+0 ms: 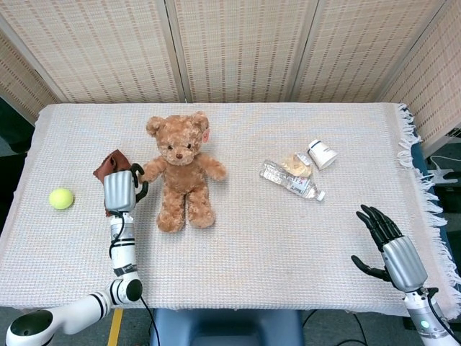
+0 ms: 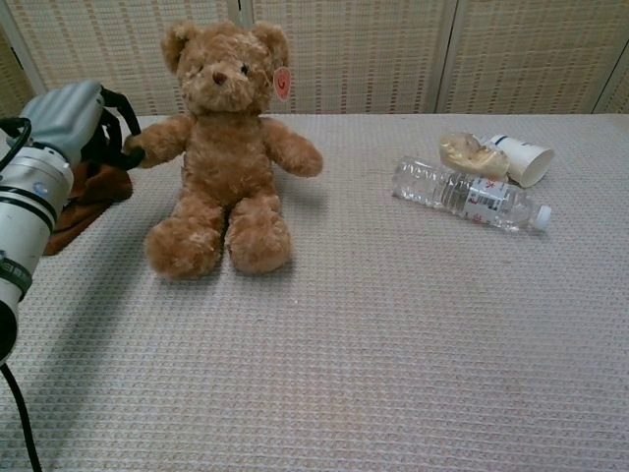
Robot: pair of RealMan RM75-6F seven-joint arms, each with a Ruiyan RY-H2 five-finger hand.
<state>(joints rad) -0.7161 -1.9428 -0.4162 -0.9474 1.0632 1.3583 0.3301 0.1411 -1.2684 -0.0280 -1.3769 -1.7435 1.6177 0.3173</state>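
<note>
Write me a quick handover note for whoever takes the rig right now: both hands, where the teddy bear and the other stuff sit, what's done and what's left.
Left hand: fingers closed on the teddy bear by its paw, beside the brown cloth.
Right hand: open, holding nothing, at the near right table edge, apart from everything.
Teddy bear: sitting upright on the table, held only at the paw.
Also there: tennis ball far left; water bottle lying flat, crumpled wrapper and tipped paper cup on the right.
Done: the bear is gripped.
Left: it is not lifted or carried anywhere yet.
</note>
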